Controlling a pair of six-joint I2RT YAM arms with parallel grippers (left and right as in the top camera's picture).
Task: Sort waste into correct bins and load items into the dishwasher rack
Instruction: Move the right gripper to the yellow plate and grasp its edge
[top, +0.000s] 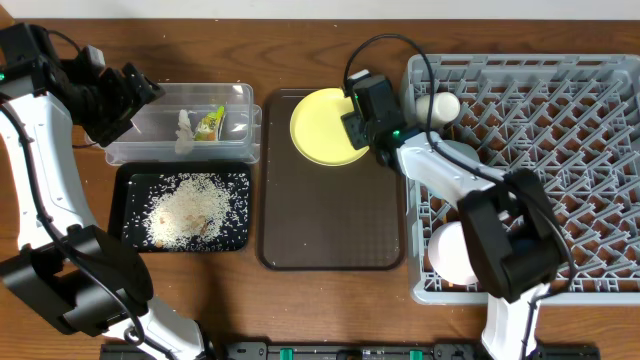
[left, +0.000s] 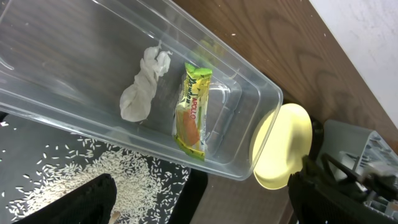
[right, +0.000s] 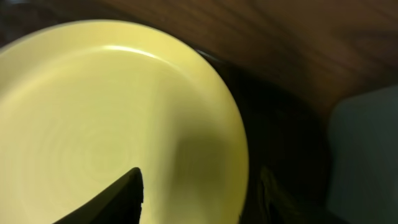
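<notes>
The yellow plate (top: 322, 128) lies on the far end of the dark brown serving tray (top: 330, 215). My right gripper (top: 358, 130) is open at its right rim; in the right wrist view (right: 199, 193) one finger is over the plate (right: 93, 124) and the other is past its edge. My left gripper (top: 135, 95) is open and empty at the left end of the clear tub (top: 240, 100). The tub holds the white tissue (left: 144, 84) and the green-and-yellow wrapper (left: 193, 112). Rice scraps (top: 190, 210) lie in the black tray (top: 130, 180). The blue bowl and the chopsticks are out of view.
The grey dishwasher rack (top: 560, 130) fills the right side. It holds a white cup (top: 440, 105) at its far left corner and an upturned white bowl (top: 452, 252) at its near left corner. My right arm reaches across the rack's left side.
</notes>
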